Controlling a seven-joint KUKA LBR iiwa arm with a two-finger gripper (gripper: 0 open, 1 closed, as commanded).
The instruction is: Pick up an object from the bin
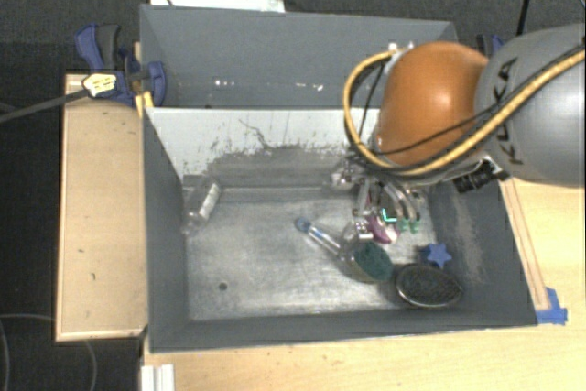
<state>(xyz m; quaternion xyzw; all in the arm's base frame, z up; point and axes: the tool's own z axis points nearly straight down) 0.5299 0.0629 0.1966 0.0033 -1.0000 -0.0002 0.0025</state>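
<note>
At the right front of the bin (167,233) floor we log one dark green rounded piece (373,263), with a small pink item (385,231) just behind it, too small for us to identify. The gripper (374,229) hangs low over this pair; we cannot tell whether it is wide or narrow.

- Just left: one clear tube with a blue tip (317,236).
- Just right: one blue star (439,255) and one dark round disc (428,287), the disc beside the green piece.
- Well apart, at the left: one clear cylinder (203,201).
</note>
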